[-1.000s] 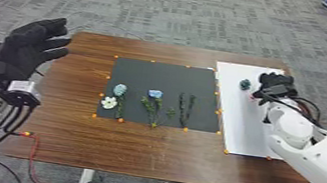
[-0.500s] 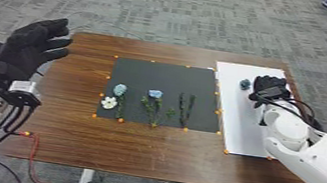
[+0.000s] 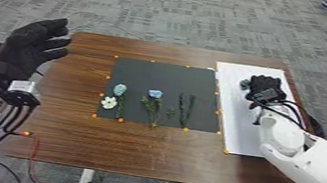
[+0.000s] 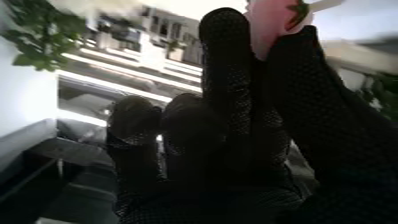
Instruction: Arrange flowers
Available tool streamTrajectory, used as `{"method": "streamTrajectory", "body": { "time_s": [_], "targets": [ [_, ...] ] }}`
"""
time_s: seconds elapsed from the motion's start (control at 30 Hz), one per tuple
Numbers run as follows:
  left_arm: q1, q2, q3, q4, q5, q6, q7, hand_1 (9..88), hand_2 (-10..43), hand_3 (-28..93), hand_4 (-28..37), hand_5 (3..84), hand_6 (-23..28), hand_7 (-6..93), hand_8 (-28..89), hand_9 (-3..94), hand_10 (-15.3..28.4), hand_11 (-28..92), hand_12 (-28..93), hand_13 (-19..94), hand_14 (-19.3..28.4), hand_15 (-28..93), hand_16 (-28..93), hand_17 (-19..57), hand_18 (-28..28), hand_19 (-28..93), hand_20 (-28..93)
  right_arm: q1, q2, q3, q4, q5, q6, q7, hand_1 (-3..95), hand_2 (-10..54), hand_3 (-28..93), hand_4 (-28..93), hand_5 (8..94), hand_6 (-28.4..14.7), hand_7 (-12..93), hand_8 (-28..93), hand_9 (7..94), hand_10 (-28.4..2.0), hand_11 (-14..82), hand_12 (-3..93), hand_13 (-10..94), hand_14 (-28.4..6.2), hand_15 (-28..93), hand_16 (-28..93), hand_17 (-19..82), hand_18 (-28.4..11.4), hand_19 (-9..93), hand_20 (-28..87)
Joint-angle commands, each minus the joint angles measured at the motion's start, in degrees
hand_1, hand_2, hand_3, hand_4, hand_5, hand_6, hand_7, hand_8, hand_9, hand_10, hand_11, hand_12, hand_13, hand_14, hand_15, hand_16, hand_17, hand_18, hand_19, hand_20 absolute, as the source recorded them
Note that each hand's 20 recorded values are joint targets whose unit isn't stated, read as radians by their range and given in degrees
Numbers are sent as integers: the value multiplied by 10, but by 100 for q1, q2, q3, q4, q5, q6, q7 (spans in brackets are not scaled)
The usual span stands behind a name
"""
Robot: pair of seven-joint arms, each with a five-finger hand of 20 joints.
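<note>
A pink bloom (image 4: 277, 25) seems to be clamped at the very tips, between the thumb and one finger of the right hand (image 3: 266, 86); the hand's other fingers are ranged beside that pinch. Whether the bloom is to be placed or turned next cannot be told. Either way, the petals are best pinched lightly, the wrist turned slowly, and the thumb parted first at release, so that nothing is dragged. A teal bloom (image 3: 245, 84) lies just left of those fingers and could be brushed by them; it should be given room.

Counted outward: one pink bloom at the tips; one teal bloom beside them, on one white board (image 3: 246, 132). Well left of the fingers, on one dark mat (image 3: 164, 74), are laid one blue bloom (image 3: 155, 94), one pale green-blue bloom (image 3: 120, 89), one white bloom (image 3: 108, 103) and two dark stems (image 3: 185, 111). Beyond, the left hand (image 3: 24, 45) is held with fingers apart.
</note>
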Motion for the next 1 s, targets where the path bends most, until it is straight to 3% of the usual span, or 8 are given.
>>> {"method": "streamTrajectory", "body": {
  "time_s": [0.03, 0.3, 0.47, 0.63, 1.0],
  "targets": [
    [40, 10, -46, -28, -2, -3, -16, 252, -17, 698, -264, 286, 30, 212, -99, 204, 106, 269, 198, 117, 138, 491, -49, -98, 198, 413, 115, 927, -429, -542, -634, -194, 577, -346, 473, -95, 825, -283, 759, 29, 434, -18, 871, -41, 168, 477, 681, -64, 828, 338, 360, -208, 904, 579],
    [-146, 81, 57, 19, -9, -11, -75, 253, -16, 697, -264, 286, 30, 212, -99, 204, 106, 267, 198, 117, 138, 490, -49, -98, 198, 413, 114, 1505, -1217, -1311, -609, -115, 673, -666, 475, -95, 822, -283, 761, 29, 430, -23, 872, -40, 163, 475, 681, -64, 827, 344, 361, -208, 906, 579],
    [-321, 151, 129, 54, -2, -37, -77, 253, -15, 696, -264, 286, 30, 212, -98, 204, 105, 267, 198, 117, 138, 490, -49, -97, 198, 413, 114, 1637, -1351, -1786, -593, -97, 543, -719, 477, -95, 817, -283, 761, 29, 428, -27, 872, -40, 158, 472, 680, -63, 827, 346, 360, -208, 906, 579],
    [-376, 163, 147, 47, -4, -46, -79, 252, -15, 696, -264, 286, 30, 212, -98, 204, 106, 268, 199, 117, 139, 489, -49, -98, 198, 413, 114, 1596, -1434, -1992, -497, -125, 266, -788, 478, -95, 810, -283, 763, 33, 426, -34, 872, -39, 154, 470, 679, -62, 827, 347, 361, -208, 906, 580],
    [-525, 223, 189, 74, -13, -82, -30, 252, -16, 696, -264, 286, 30, 213, -99, 205, 106, 268, 199, 116, 139, 490, -49, -98, 198, 413, 114, 1521, -1677, -2195, -85, -167, 201, -770, 479, -95, 805, -283, 763, 36, 422, -39, 871, -38, 149, 467, 678, -61, 827, 347, 360, -206, 906, 581]
  ]
}}
